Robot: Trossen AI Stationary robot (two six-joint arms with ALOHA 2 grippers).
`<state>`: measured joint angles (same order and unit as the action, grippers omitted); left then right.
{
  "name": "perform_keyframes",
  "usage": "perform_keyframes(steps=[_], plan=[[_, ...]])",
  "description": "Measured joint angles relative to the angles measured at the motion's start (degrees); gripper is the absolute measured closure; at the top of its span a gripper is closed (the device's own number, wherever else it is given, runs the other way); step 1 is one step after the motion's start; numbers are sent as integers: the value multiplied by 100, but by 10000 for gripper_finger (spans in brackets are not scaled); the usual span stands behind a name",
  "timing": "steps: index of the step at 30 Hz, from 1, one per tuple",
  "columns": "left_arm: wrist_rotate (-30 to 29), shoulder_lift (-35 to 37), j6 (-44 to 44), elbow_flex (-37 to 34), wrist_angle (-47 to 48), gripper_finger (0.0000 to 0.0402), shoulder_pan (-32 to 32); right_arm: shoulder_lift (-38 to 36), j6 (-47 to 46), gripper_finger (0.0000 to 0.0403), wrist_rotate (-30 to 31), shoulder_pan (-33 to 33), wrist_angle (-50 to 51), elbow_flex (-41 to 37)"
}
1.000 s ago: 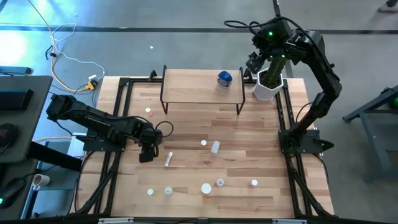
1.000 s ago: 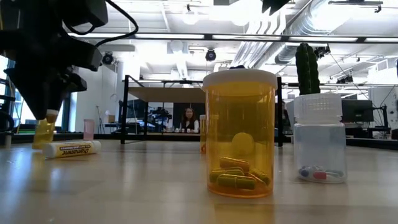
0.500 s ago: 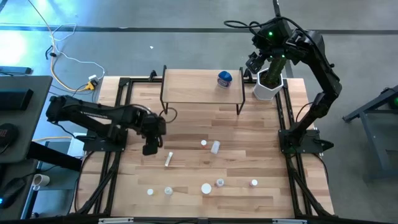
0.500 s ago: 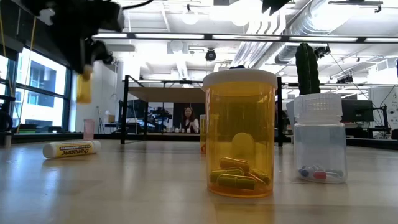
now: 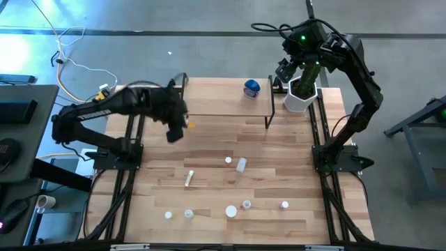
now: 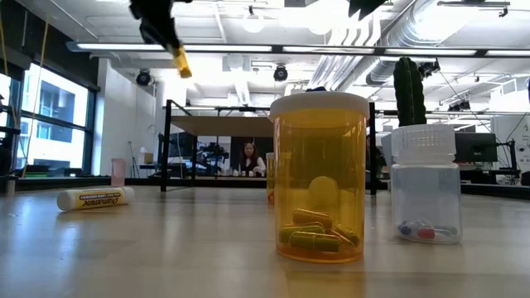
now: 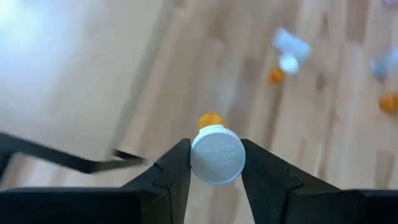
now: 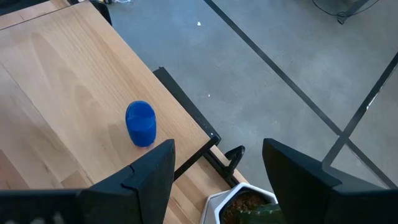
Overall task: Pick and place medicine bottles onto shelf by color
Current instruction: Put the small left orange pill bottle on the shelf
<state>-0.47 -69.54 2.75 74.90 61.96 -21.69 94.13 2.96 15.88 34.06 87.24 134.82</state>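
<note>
My left gripper is shut on a small orange vial with a white cap, high above the table just in front of the shelf's left end. The shelf is a light wood top on black legs at the table's far side. A round blue bottle stands on its right part. My right gripper hovers open above the white cactus pot, just right of the shelf. Several small bottles stand or lie on the table, among them a white tube on its side. My left gripper pinches the orange vial by its white cap between the two fingers, one on each side. The orange body points away from the wrist. The vial is lifted clear and hangs tilted below the fingers.
A white pot with a green cactus stands right of the shelf, under my right arm. Close to the low camera stand an orange pill bottle and a clear one. More small bottles line the near edge; two sit mid-table.
My left gripper has risen from table height with the orange vial and swung toward the far edge and the shelf. The vial has gone from just above the tabletop to lifted high and tilted. The right arm has kept still.
</note>
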Motion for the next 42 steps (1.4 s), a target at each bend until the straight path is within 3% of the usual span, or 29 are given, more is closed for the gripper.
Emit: perform_keyframes(steps=[9, 19, 25, 42], plan=[[-743, -34, -571, 828, -204, 284, -1150, 0, 0, 169, -2, 2, -2, 0], [-835, -859, -494, 1938, -232, 284, -2118, 0, 0, 169, -2, 0, -4, -2], [-726, -1470, -489, 2381, -177, 284, -2342, 0, 0, 169, -3, 0, -2, -2], [-554, -2762, -282, 2388, 595, 284, -2346, 0, 0, 169, -7, 2, -2, -2]])
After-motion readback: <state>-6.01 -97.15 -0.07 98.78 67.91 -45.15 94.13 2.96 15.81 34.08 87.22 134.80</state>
